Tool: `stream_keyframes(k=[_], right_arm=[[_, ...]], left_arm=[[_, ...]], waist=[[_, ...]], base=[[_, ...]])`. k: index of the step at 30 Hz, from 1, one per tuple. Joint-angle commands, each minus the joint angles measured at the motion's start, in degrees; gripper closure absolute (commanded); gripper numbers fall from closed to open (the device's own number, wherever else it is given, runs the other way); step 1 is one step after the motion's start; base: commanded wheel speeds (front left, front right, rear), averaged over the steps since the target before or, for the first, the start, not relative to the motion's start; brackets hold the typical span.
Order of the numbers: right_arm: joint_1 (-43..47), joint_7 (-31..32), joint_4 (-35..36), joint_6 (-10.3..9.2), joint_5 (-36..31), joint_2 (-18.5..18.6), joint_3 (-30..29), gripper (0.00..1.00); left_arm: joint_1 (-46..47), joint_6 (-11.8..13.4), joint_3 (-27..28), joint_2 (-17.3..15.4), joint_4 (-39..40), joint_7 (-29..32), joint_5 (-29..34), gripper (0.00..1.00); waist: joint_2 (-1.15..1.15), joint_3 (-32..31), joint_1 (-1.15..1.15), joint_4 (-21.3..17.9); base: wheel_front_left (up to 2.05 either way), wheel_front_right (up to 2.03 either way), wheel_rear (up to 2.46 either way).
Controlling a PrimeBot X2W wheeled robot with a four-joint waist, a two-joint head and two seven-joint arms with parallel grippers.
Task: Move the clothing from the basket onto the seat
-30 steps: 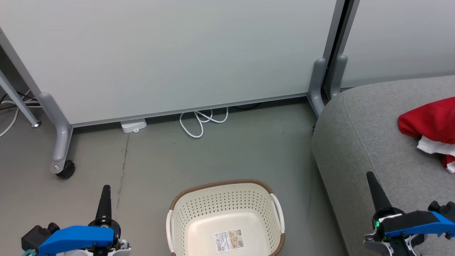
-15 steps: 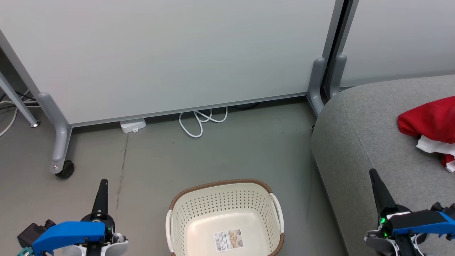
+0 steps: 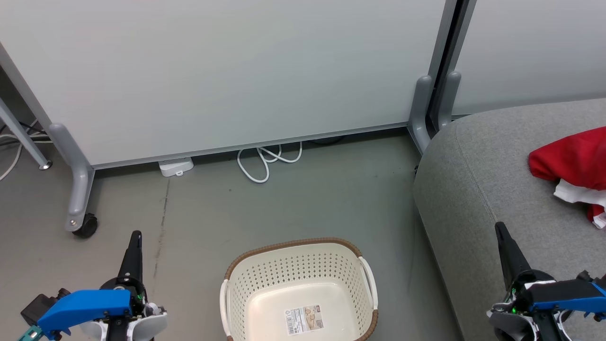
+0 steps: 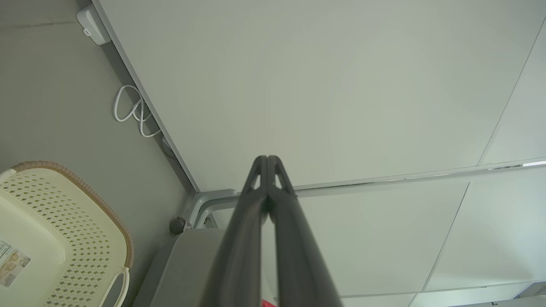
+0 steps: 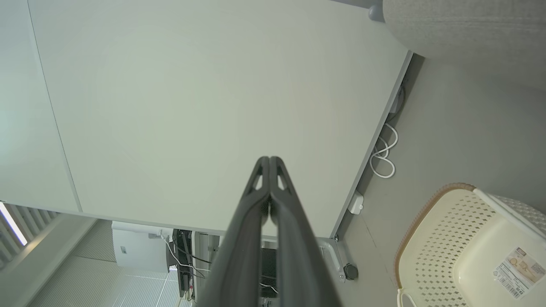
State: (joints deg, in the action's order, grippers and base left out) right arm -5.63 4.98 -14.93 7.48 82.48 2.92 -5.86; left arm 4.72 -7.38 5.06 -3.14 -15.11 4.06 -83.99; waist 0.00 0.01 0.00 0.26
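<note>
The left gripper [image 4: 266,162] is seen with its two dark fingers pressed together at the tips, set against a pale partition panel [image 4: 320,85]. At the lower left the cream basket [image 4: 85,226] is shown, with a label sticker [image 4: 13,268] on its bottom. A looped white cable [image 4: 128,111] is laid on the grey floor [image 4: 55,106] by the panel's foot, and a corner of the grey seat [image 4: 187,264] is partly hidden by the fingers.

A looped white cable [image 3: 267,163] and small white box [image 3: 176,166] lie on grey floor [image 3: 307,208] beside a pale partition [image 3: 227,71].

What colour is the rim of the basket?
Brown. The rim of the basket shows best in the head view.
</note>
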Motion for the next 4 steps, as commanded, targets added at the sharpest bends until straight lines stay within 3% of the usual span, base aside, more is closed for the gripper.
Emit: stream_keyframes(k=[1, 4], right_arm=[[-0.8, 0.5, 0.6, 0.02, 1.6, 0.0, -0.2, 1.0], [-0.8, 0.5, 0.6, 0.02, 3.0, 0.0, -0.3, 1.0]], left_arm=[[1.1, -0.2, 0.6, 0.1, 0.5, 0.5, -1.4, 1.0], [1.3, -0.2, 0.8, 0.1, 0.6, 0.9, -2.4, 1.0]], waist=[[0.0, 0.0, 0.0, 0.0], [0.0, 0.0, 0.0, -0.1]], base=[[0.0, 0.0, 0.0], [0.0, 0.0, 0.0]])
